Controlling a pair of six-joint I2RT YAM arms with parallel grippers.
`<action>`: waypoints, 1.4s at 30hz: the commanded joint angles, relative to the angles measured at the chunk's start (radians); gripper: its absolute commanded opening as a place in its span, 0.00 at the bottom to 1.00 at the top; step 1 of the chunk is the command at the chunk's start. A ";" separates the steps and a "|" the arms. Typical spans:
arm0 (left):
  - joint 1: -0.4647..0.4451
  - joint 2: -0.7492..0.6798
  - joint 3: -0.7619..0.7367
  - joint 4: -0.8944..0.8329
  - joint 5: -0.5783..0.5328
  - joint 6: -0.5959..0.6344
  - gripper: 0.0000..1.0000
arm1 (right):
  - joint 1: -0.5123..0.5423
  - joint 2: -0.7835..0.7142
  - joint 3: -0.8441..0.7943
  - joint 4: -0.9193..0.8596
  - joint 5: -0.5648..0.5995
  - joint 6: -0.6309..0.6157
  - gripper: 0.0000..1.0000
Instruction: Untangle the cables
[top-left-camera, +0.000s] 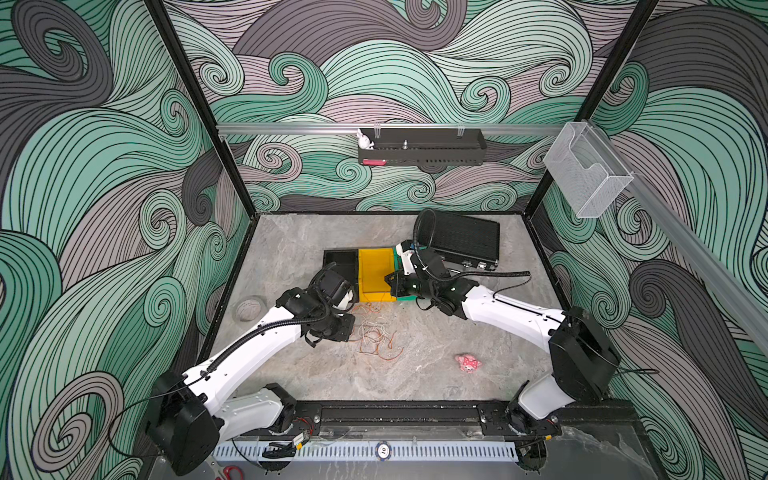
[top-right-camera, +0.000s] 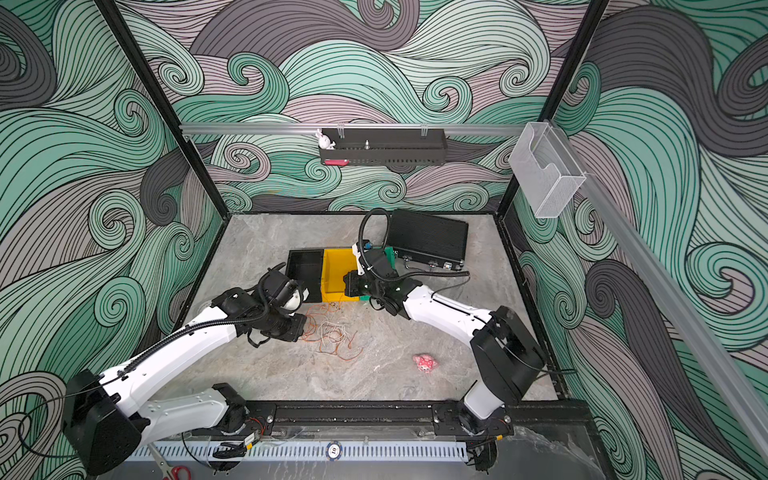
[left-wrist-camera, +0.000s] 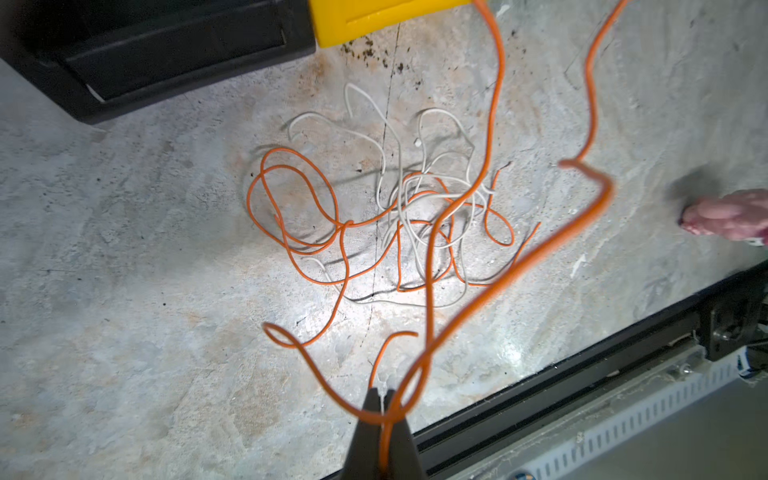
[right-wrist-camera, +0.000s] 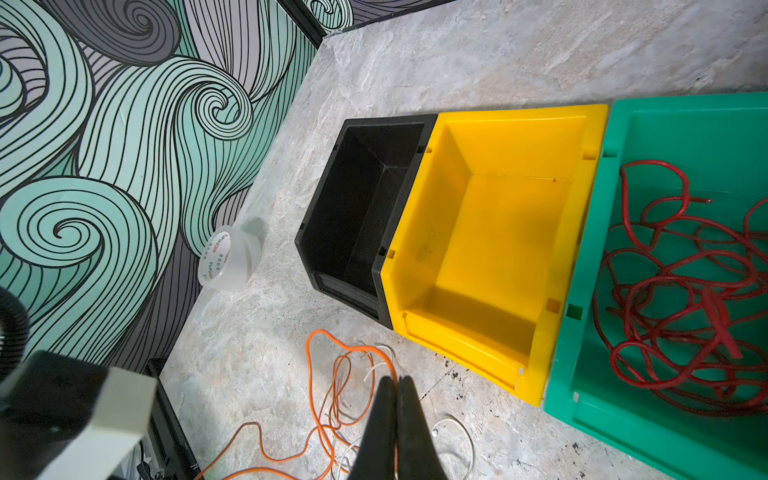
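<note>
Bins: 3 total, i.e. 1 black bin (right-wrist-camera: 345, 216), 1 yellow bin (right-wrist-camera: 432, 216), 1 green bin (right-wrist-camera: 598, 232).

The cables (top-left-camera: 374, 334): 3 colours, i.e. orange cable (left-wrist-camera: 540, 254), white cable (left-wrist-camera: 399, 203), red cable (right-wrist-camera: 715, 307). No. of strands per colour can't be told.

Robot arms: 2, i.e. left arm (top-left-camera: 257, 349) and right arm (top-left-camera: 511, 316). Each has 1 gripper, so 2 in all: left gripper (left-wrist-camera: 382, 405), right gripper (right-wrist-camera: 398, 382).

Pink plush toy (top-left-camera: 468, 363): 1.

Tape roll (right-wrist-camera: 228, 259): 1.

Black ribbed case (top-left-camera: 465, 241): 1.

Black wall tray (top-left-camera: 424, 145): 1.

White rabbit figure (top-left-camera: 365, 140): 1.

Clear holder (top-left-camera: 586, 174): 1.

Red-handled scissors (top-right-camera: 176, 471): 1 pr.

Round chip (top-left-camera: 383, 449): 1.
</note>
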 joint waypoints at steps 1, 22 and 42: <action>-0.004 -0.028 0.092 -0.061 -0.029 0.006 0.00 | 0.007 -0.057 -0.002 -0.008 0.010 -0.010 0.00; 0.007 0.351 0.678 0.092 -0.010 0.192 0.00 | -0.074 -0.232 0.127 -0.159 0.092 -0.132 0.00; 0.017 0.232 0.316 0.022 -0.171 0.110 0.00 | -0.119 -0.249 0.015 -0.096 0.022 -0.053 0.00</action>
